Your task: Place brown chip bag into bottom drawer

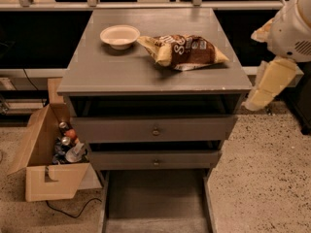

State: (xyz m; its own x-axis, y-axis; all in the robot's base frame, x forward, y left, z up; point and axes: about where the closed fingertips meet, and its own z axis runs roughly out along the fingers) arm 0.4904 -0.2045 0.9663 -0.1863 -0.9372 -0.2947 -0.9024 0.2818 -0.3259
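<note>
**Scene legend.** The crinkled foil brown chip bag (187, 51), dark brown in the middle with tan-yellow ends and white lettering, is shown lying flat on top of the grey three-drawer bench (112, 67), toward its right rear. It lies just beside the cream round bowl (119, 35); whether the two touch cannot be told. The wide, shallow grey bottom drawer (155, 200) is seen pulled out at floor level below the bench front.

The robot's cream-and-white claw (260, 95) is placed at the right edge of the view, off the bench's right front corner, higher than the bag and well apart from it. The bag is not in its hold, and the claw is fully opened.

**Step in hand (judged).** The approach to the bag is under way, with no grasp yet made. The next move is judged to call for the claw to be brought leftward over the bag and closed on the loose foil. Only then can the bag be carried down to the drawer.

**Counts.** One bag, one bowl and one claw are counted. Three drawers are counted: two upper drawers (155, 129) with small round knobs, and one bottom. One open cardboard box (46, 181) of bottles is counted at the left
</note>
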